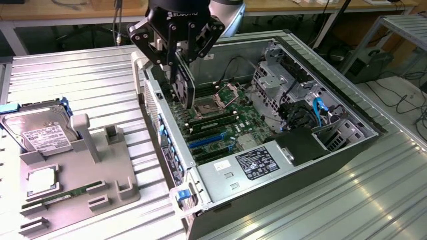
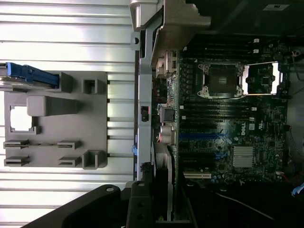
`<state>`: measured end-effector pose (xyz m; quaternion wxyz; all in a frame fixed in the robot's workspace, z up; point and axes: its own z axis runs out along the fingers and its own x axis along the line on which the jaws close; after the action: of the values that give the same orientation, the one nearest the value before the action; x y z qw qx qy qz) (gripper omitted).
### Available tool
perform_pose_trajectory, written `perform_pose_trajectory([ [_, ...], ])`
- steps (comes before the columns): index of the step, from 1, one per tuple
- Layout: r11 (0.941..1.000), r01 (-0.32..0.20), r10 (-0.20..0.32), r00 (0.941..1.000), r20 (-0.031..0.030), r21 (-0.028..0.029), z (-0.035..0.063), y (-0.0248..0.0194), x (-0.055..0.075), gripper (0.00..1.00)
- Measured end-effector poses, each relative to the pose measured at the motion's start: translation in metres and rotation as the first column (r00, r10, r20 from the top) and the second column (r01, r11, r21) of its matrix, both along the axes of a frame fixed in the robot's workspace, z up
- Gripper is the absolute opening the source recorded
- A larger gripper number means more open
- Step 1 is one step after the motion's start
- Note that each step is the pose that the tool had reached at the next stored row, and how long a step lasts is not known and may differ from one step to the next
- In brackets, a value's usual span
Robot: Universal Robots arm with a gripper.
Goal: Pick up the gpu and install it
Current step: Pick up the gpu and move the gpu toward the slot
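A ribbed metal worktop [image 1: 80, 75] carries an open computer case [image 1: 347, 107]. The gpu [image 1: 185, 95] hangs on edge directly below the hand [image 1: 180, 70], which grips its upper part. Its lower edge is inside the case above the motherboard [image 1: 223, 125], close to the rear wall. A hard drive [image 1: 40, 132] lies well apart, at the exterior view's left.

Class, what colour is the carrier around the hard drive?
The carrier is blue, clearest in the exterior view.
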<state>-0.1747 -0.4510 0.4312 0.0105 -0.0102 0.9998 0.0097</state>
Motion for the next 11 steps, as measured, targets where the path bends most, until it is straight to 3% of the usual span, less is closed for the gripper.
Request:
perform_pose_trajectory([
  [11, 1.0, 0.0, 0.0, 1.0, -0.0001, -0.0001, 0.0, 0.0, 0.0101, 0.27],
])
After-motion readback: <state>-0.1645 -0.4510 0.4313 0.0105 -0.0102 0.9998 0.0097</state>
